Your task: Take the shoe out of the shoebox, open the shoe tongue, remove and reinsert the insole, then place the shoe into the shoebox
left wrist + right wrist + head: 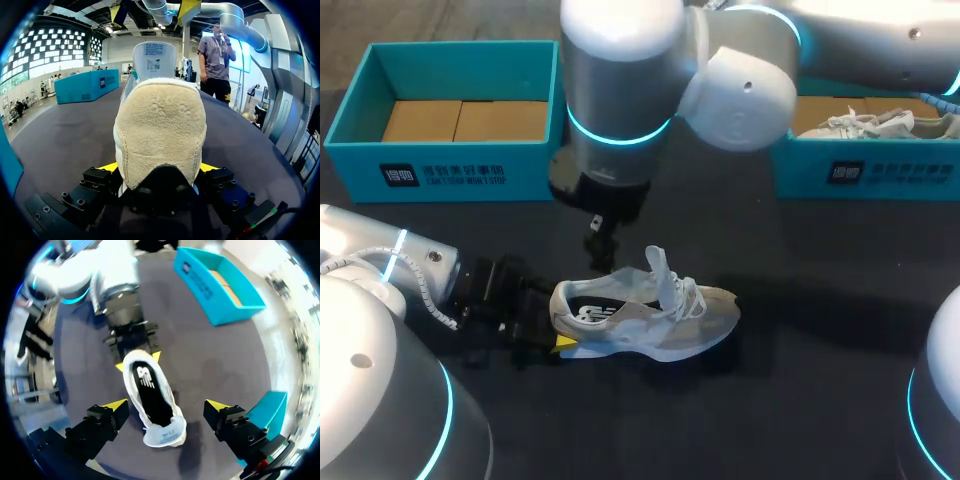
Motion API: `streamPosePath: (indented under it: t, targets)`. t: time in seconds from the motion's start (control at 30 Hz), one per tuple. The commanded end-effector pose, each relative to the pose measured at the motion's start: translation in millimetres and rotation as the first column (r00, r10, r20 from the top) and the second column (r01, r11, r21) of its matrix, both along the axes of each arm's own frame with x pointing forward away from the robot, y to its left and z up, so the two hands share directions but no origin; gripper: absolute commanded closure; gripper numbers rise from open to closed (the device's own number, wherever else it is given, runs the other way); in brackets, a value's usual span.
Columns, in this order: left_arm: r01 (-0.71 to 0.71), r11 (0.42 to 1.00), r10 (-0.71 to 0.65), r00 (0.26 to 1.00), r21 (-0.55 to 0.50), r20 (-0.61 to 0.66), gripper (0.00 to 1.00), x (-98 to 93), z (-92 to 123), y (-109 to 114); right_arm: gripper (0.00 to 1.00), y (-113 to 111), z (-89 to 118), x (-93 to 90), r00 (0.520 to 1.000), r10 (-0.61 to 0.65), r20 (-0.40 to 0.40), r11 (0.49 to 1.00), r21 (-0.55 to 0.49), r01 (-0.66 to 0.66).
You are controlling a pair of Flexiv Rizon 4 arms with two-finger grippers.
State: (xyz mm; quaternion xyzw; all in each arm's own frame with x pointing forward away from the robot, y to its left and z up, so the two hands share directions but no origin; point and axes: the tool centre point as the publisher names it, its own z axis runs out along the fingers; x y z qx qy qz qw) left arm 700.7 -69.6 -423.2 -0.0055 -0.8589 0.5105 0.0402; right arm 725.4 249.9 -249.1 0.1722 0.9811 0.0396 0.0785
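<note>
The table [800, 400] carries a teal left shoebox [440, 165] at its far left corner. This box holds no shoe, and its cardboard floor is exposed.

The left arm enters from the near left edge. The left gripper [558, 318] lies low over the table, pointing toward the right edge. In the left wrist view, both yellow tips of this gripper [157, 167] press against opposite sides of the heel, so it is clamped on the shoe [160, 130].

The shoe [650, 315] stands on its sole near the middle of the table, outside both boxes. Its heel faces the left edge and its toe faces the right edge. The tongue [658, 268] is raised upright, clear of the opening. The dark insole [150, 395] lies inside the shoe, and its printed logo is visible from above.

The right arm enters from the far right corner and reaches past the middle. The right gripper [600, 245] hangs above the shoe's opening, pointing down. In the right wrist view, its fingers [117, 407] are spread wide and hold nothing. The shoe [152, 400] lies below the gap between them, untouched by them.

The right shoebox [880, 175] sits at the far right edge. A second pale shoe [875, 123] lies inside it.
</note>
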Motion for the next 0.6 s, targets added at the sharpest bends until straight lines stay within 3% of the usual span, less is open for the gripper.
streamPosePath:
  t: [0.03, 0.13, 0.17, 0.2, 0.23, 0.27, 0.6]
  targets:
    - [0.000, 1.000, 0.000, 1.000, 0.003, 0.000, 1.00, 0.7, -3, -2, 0.00, 5, -5, 0.9, 1.000, -0.010, -0.003, 1.000, -0.008, 0.010]
    - [0.000, 1.000, 0.000, 1.000, 0.003, 0.000, 1.00, 0.7, -3, -2, 0.00, 3, -9, -1.7, 0.999, -0.038, 0.000, 0.999, 0.009, 0.038]
    - [0.000, 1.000, 0.000, 1.000, 0.003, 0.000, 1.00, 0.7, -3, -2, 0.50, 2, -10, -2.2, 0.999, -0.041, 0.001, 0.999, 0.012, 0.041]
    - [0.000, 1.000, 0.000, 1.000, 0.003, 0.000, 1.00, 0.7, -3, -2, 0.62, 2, -10, -2.8, 0.999, -0.049, 0.002, 0.999, 0.017, 0.049]
    - [0.000, 1.000, 0.000, 1.000, 0.003, 0.000, 1.00, 0.7, -3, -2, 0.89, 1, -11, -3.3, 0.999, -0.051, 0.004, 0.999, 0.018, 0.051]
    - [0.000, 1.000, 0.000, 1.000, 0.003, 0.000, 1.00, 0.7, -3, -2, 1.00, 1, -11, -4.0, 0.999, -0.050, 0.004, 0.999, 0.020, 0.050]
    - [0.000, 1.000, 0.000, 1.000, 0.003, 0.000, 1.00, 0.7, -3, -2, 1.00, 3, -16, -10.0, 1.000, -0.001, -0.021, 1.000, 0.017, 0.001]
